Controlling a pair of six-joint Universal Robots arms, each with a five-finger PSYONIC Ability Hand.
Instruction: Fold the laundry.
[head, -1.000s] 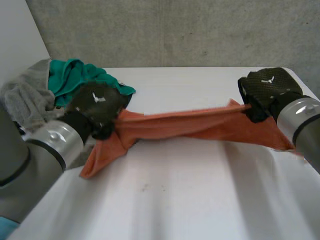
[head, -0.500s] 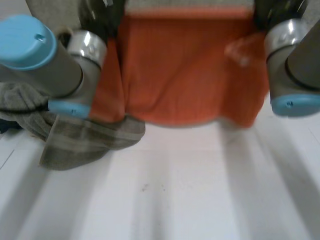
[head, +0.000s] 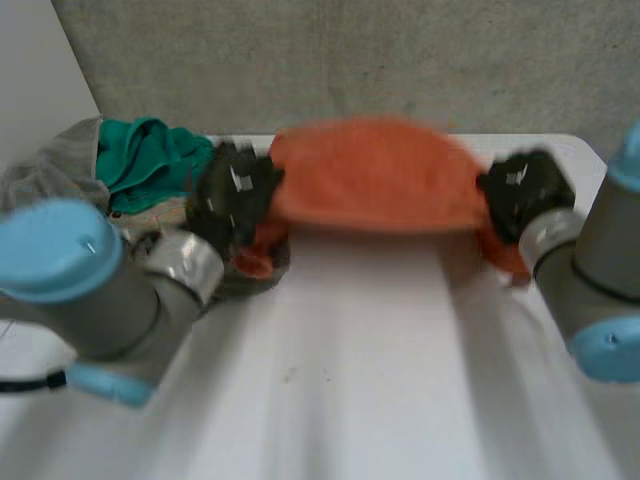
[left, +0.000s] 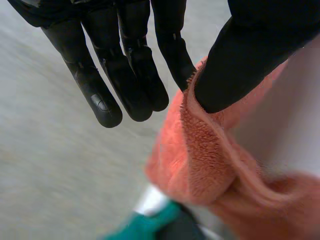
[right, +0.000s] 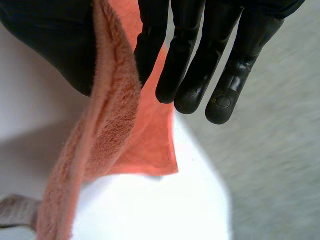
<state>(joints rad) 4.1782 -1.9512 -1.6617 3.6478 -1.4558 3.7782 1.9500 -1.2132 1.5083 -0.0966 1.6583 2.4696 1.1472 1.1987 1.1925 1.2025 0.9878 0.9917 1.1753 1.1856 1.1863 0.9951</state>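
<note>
Evidently soft, light and floppy: orange towel (head: 370, 175) pinched thumb-against-straight-fingers at opposite ends by left hand (head: 235, 195) and right hand (head: 520, 190); best gripped at corners.

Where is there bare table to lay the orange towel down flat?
The widest bare patch is the table near the camera, between the arms and in front of the orange towel pinched by the left hand and right hand. The far corner beside the left hand is crowded with a green garment and grey garment.
</note>
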